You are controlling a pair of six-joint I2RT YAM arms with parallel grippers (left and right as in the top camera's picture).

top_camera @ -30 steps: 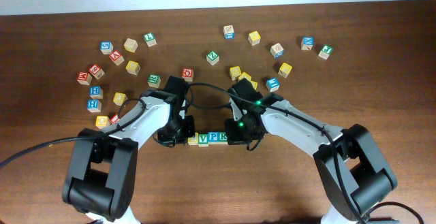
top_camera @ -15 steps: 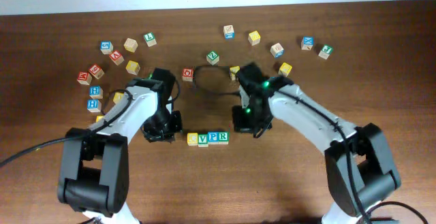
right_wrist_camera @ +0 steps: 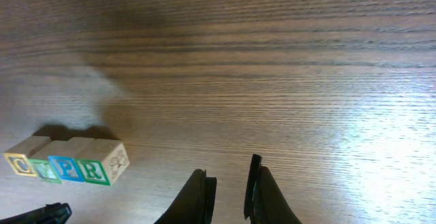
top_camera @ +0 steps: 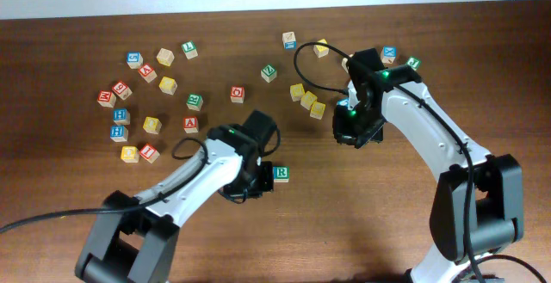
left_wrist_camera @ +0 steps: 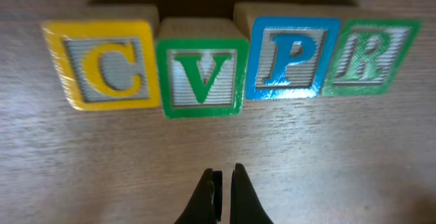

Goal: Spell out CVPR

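Four letter blocks stand in a touching row in the left wrist view: yellow C [left_wrist_camera: 109, 64], green V [left_wrist_camera: 202, 74], blue P [left_wrist_camera: 294, 57], green R [left_wrist_camera: 368, 54]. My left gripper [left_wrist_camera: 223, 190] hangs shut and empty just in front of the V. From overhead, the left gripper [top_camera: 244, 183] covers most of the row and only the R block [top_camera: 281, 174] shows. My right gripper [top_camera: 353, 132] is well away at the back right. In its own view the right gripper [right_wrist_camera: 228, 190] is slightly open and empty, with the row [right_wrist_camera: 65, 166] at lower left.
Loose letter blocks lie scattered across the back of the table: a cluster at the left [top_camera: 142, 70], yellow ones mid-right [top_camera: 306, 99], and more at the far right [top_camera: 389, 54]. A black cable [top_camera: 310, 55] loops over the right arm.
The left arm has swung right and now hangs over the row, hiding C, V and P from overhead. The right arm has drawn back to the back right and parted its jaws a little.
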